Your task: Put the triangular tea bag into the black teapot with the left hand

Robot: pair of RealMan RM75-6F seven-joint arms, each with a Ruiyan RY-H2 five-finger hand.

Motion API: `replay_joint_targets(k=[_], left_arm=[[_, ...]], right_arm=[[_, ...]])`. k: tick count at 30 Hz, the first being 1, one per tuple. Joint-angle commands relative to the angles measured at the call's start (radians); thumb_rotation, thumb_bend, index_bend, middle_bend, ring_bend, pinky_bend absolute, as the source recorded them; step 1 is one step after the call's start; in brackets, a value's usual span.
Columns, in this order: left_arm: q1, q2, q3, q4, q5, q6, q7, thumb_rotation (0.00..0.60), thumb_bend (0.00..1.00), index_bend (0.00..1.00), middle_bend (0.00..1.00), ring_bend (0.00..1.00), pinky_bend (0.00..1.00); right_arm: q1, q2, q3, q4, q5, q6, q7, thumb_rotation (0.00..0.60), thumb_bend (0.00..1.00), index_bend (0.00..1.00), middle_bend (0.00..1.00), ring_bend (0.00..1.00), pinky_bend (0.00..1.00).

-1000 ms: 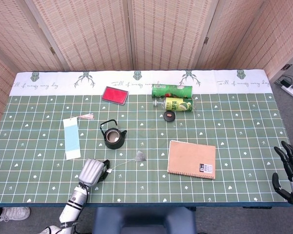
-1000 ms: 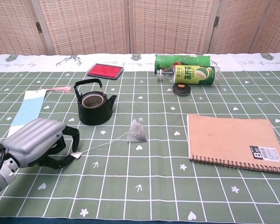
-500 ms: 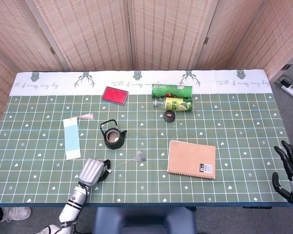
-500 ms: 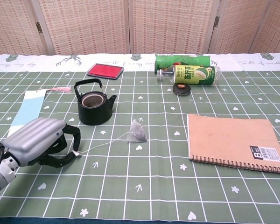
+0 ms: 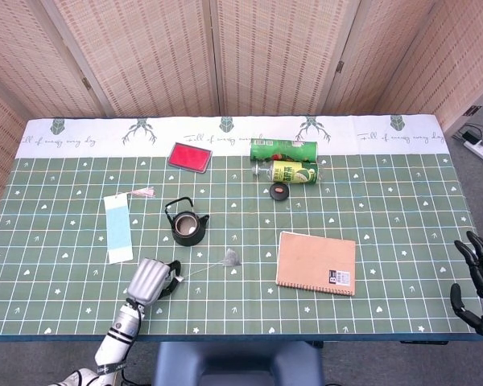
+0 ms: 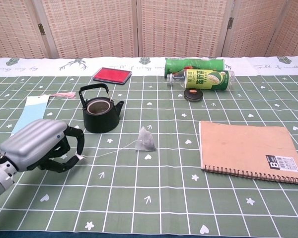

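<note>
From the head view, my left hand (image 5: 150, 279) is sitting low on the green checked tablecloth (image 5: 386, 201), its fingers pinching the paper tag at the end of the string, while the triangular tea bag (image 5: 232, 258) is lying on the cloth just right of and below the black teapot (image 5: 187, 226). My right hand (image 5: 476, 277) is hanging off the table's right edge, fingers spread, holding nothing. From the chest view, my left hand (image 6: 39, 146) is curling around the tag, the string running to the tea bag (image 6: 145, 140) beside the teapot (image 6: 100, 110).

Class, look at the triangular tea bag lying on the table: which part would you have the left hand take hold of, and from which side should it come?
Take the string's paper tag, not the pouch. The tea bag is small and soft, while its string trails toward the left hand, whose fingertips already sit at the tag. Come from the bag's left, then lift toward the teapot.
</note>
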Motion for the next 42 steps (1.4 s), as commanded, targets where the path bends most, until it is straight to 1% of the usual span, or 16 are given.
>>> replay_joint_targets(k=[1,5,11,18,21,27,32,37,42], left_arm=[[-0.016,0.030,-0.028,-0.037,0.003,0.013,0.014,0.600,0.42,0.65,1.00,1.00,1.00],[-0.049,0.078,-0.078,-0.105,-0.005,0.006,0.049,0.600,0.43,0.65,1.00,1.00,1.00],[-0.102,0.139,-0.145,-0.215,-0.042,-0.035,0.147,0.600,0.43,0.65,1.00,1.00,1.00],[-0.175,0.165,-0.215,-0.258,-0.081,-0.081,0.217,0.600,0.43,0.65,1.00,1.00,1.00],[-0.206,0.177,-0.233,-0.274,-0.109,-0.116,0.264,0.600,0.43,0.65,1.00,1.00,1.00],[-0.254,0.196,-0.269,-0.306,-0.146,-0.137,0.335,0.600,0.43,0.65,1.00,1.00,1.00],[-0.283,0.208,-0.285,-0.326,-0.168,-0.143,0.366,0.600,0.43,0.65,1.00,1.00,1.00],[-0.307,0.222,-0.295,-0.338,-0.185,-0.142,0.390,0.600,0.43,0.65,1.00,1.00,1.00],[-0.332,0.237,-0.304,-0.352,-0.203,-0.147,0.414,0.600,0.43,0.65,1.00,1.00,1.00]], right_arm=[[-0.003,0.001,0.003,0.003,0.002,0.008,0.010,0.600,0.62,0.00,0.00,0.02,0.00],[-0.001,0.005,0.005,0.007,0.008,0.005,0.025,0.600,0.62,0.00,0.00,0.02,0.00],[0.008,0.011,0.015,0.010,0.037,-0.019,0.048,0.600,0.62,0.00,0.00,0.02,0.00],[0.014,0.020,0.022,0.011,0.057,-0.036,0.073,0.600,0.62,0.00,0.00,0.02,0.00],[0.015,0.023,0.025,0.013,0.065,-0.040,0.081,0.600,0.62,0.00,0.00,0.02,0.00],[0.008,0.029,0.040,0.018,0.090,-0.025,0.115,0.600,0.62,0.00,0.00,0.02,0.00],[0.015,0.032,0.043,0.021,0.101,-0.046,0.126,0.600,0.62,0.00,0.00,0.02,0.00],[0.005,0.033,0.045,0.019,0.096,-0.023,0.129,0.600,0.62,0.00,0.00,0.02,0.00],[0.001,0.035,0.050,0.019,0.109,-0.024,0.131,0.600,0.62,0.00,0.00,0.02,0.00]])
